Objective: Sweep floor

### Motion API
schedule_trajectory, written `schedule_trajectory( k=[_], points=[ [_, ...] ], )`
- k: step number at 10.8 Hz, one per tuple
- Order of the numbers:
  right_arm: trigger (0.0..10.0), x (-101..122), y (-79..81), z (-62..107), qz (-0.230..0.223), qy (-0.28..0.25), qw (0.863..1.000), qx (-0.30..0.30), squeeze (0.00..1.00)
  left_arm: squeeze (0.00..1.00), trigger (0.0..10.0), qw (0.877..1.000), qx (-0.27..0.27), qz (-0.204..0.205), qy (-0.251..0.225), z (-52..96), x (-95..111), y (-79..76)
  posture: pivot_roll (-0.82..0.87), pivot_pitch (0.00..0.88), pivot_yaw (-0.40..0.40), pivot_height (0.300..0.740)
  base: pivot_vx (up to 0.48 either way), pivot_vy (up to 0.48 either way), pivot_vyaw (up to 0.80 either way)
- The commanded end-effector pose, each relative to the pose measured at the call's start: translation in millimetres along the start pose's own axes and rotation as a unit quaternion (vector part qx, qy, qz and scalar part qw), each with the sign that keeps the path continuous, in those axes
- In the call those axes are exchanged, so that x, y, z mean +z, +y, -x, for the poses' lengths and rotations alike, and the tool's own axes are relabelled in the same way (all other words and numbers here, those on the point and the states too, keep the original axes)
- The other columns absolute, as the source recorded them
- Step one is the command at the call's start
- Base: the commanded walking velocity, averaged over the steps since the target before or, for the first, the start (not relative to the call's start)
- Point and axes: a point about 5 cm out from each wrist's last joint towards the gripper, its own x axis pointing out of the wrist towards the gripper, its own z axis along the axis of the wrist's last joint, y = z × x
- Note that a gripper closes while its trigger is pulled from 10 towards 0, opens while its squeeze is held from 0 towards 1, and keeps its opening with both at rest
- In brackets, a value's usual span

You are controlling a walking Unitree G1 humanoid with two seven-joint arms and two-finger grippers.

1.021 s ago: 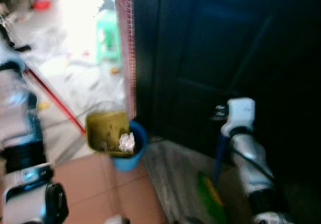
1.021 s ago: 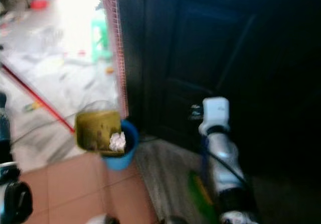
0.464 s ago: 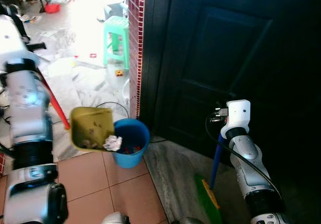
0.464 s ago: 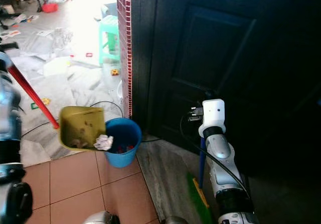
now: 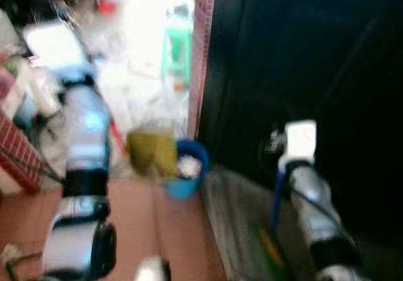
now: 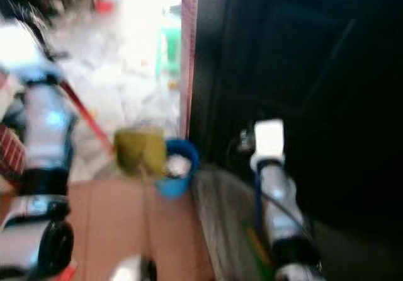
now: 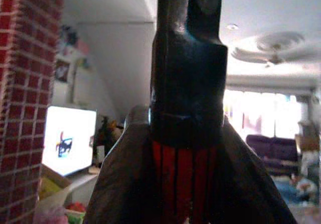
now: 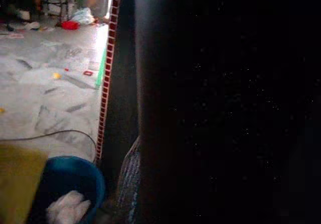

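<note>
Dustpan [image 5: 152, 152] tipped at bucket [image 5: 184, 175] rim, left of the dark door [image 5: 302, 60], the paper wad [image 5: 188, 165] now in the bucket. Left gripper [image 7: 186, 148] pinches red handle [image 7: 180, 181]. Right gripper with broom [image 5: 275, 199]: grip unclear.

Yellow dustpan [image 5: 151, 152] tipped at blue bucket [image 5: 187, 179], crumpled paper [image 5: 187, 166] inside

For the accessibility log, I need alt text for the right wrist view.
A round blue plastic bucket holding crumpled white paper stands on the floor beside a dark door, with a yellow dustpan's edge against it. Sunlit marble floor with scattered litter lies beyond.
</note>
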Motion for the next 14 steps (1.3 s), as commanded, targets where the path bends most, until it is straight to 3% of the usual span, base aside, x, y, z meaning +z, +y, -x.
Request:
schedule_trajectory(
  k=[1,4,6,7,9,12,13,14],
  points=[
    [10.0,9,-10.3,-0.6,0.006,-0.018,1.000,-0.015,0.00,0.00,10.0,0.998,-0.016,0.022,-0.056,-6.7,24,-17.9,-0.12,0.014,-0.039,0.740,0.000,0.000,0.00],
    [10.0,7,-11.2,2.7,0.005,-0.016,1.000,-0.022,0.00,0.00,10.0,0.987,-0.130,0.025,-0.096,25.5,31,-72.8,-0.11,0.015,-0.028,0.740,0.000,0.000,0.00],
    [10.0,7,-10.4,2.9,0.003,-0.015,1.000,-0.022,0.00,0.00,10.0,0.986,-0.134,0.036,-0.093,28.4,34,-75.9,-0.11,0.015,-0.028,0.740,0.000,0.000,0.00],
    [10.0,6,-10.7,3.0,0.004,-0.014,1.000,-0.022,0.00,0.00,10.0,0.986,-0.130,0.027,-0.104,25.4,38,-71.8,-0.11,0.016,-0.029,0.740,0.000,0.000,0.00],
    [10.0,5,-9.4,2.6,0.003,-0.011,1.000,-0.020,0.00,0.00,10.0,0.993,-0.086,0.040,-0.073,10.4,37,-47.7,-0.10,0.015,-0.031,0.740,0.000,0.000,0.00],
    [10.0,3,-9.1,1.3,0.003,-0.006,1.000,-0.015,0.00,0.00,10.0,0.997,-0.021,0.007,-0.080,-10.1,50,0.7,-0.07,0.014,-0.044,0.740,0.000,0.000,0.00],
    [10.0,3,-8.7,-0.6,0.003,-0.005,1.000,-0.013,0.00,0.00,10.0,0.997,-0.006,-0.014,-0.078,-10.9,54,17.7,-0.06,0.012,-0.049,0.740,0.000,0.000,0.00],
    [10.0,2,-8.3,-1.3,0.002,-0.004,1.000,-0.011,0.00,0.00,10.0,0.998,-0.006,-0.016,-0.068,-8.5,53,23.2,-0.06,0.012,-0.049,0.740,0.000,0.000,0.00]
  ],
)
